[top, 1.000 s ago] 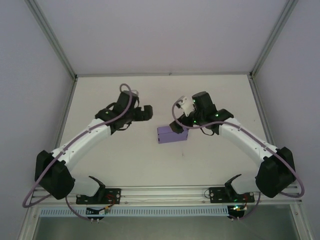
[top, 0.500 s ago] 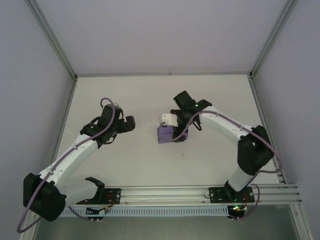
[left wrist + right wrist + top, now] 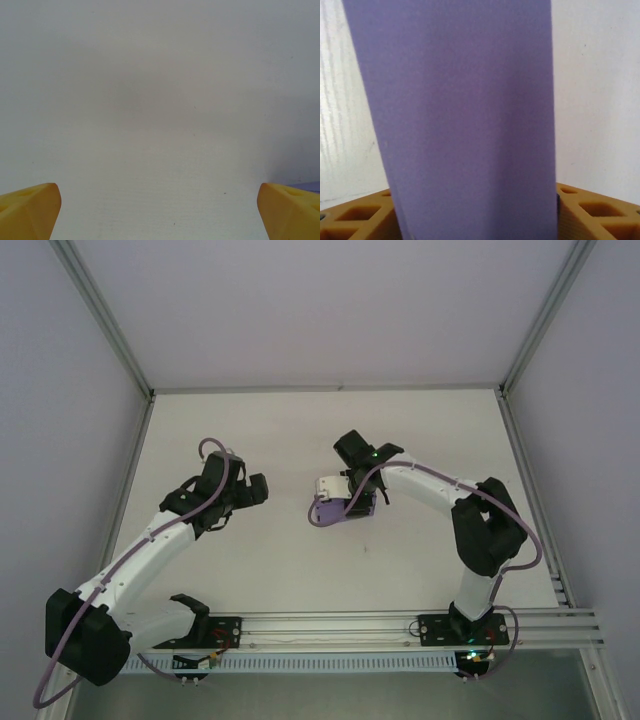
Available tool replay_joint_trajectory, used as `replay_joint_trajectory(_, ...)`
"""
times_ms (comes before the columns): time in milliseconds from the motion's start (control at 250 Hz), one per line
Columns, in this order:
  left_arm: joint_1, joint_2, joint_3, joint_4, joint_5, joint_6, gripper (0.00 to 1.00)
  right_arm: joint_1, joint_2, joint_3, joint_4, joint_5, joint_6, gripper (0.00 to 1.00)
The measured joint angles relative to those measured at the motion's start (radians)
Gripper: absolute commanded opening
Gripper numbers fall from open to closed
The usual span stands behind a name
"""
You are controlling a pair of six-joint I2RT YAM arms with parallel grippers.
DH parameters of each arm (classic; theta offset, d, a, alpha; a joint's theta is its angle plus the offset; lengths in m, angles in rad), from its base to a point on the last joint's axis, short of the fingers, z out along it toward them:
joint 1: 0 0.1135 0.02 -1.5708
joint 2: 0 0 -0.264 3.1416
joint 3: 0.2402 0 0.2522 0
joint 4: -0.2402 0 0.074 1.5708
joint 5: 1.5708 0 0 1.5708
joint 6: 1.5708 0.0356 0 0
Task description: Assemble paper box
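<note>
Nearest me, my two bases sit bolted at the near edge of the desk [image 3: 300, 570], and both arms curve out toward its middle.

My left gripper [image 3: 258, 488] hangs to the left of centre, well above bare desk. Its yellow fingertips [image 3: 27, 210] are spread wide at the two bottom corners of its wrist view, with nothing between them. A sliver of lavender shows just past the right tip. I judge the left gripper is parked there on purpose, close enough to help but out of the way.

A little to its right, near the centre of the desk, is the paper box [image 3: 335, 512], already folded into a small block rather than a flat sheet. My right gripper [image 3: 352, 502] reaches over it from the right and behind. In the right wrist view the box stands up between my orange fingers [image 3: 355, 217], and both of them meet its sides. I read that as closed onto the box at partly open width, since the box's own width keeps the jaws apart. Thin card crushes easily, so a light squeeze suits it. From above, the box looks slightly tilted.

Beyond the box, the rest of the desk runs bare to the back wall.
</note>
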State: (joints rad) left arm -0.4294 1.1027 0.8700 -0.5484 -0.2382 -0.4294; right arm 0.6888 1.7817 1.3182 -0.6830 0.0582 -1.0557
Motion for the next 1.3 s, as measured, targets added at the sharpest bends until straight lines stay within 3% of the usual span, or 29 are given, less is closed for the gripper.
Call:
replay_joint_trajectory(200, 0.000, -0.031, -0.006, -0.001, -0.003, 0.000, 1.00, 0.008, 0.000, -0.018, 0.083, 0.074, 0.011, 0.51)
replay_joint_trajectory(391, 0.000, -0.060, -0.014, 0.000, -0.018, -0.001, 1.00, 0.019, 0.000, -0.090, 0.292, 0.194, 0.022, 0.50)
replay_joint_trajectory(579, 0.000, -0.060, -0.015, 0.000, -0.026, -0.006, 1.00, 0.026, 0.025, -0.137, 0.466, 0.311, 0.022, 0.56)
replay_joint_trajectory(707, 0.000, -0.054, -0.015, 0.000, -0.026, -0.012, 1.00, 0.034, 0.036, -0.159, 0.502, 0.350, 0.037, 0.68)
replay_joint_trajectory(966, 0.000, -0.046, -0.015, 0.000, -0.026, -0.016, 1.00, 0.075, -0.065, -0.275, 0.402, 0.256, 0.136, 1.00)
replay_joint_trajectory(1150, 0.000, -0.040, -0.015, 0.004, -0.029, -0.014, 1.00, 0.088, -0.209, -0.280, 0.295, 0.165, 0.238, 1.00)
replay_joint_trajectory(1301, 0.015, -0.011, -0.015, 0.050, -0.056, 0.009, 1.00, 0.064, -0.336, -0.303, 0.309, 0.121, 0.330, 1.00)
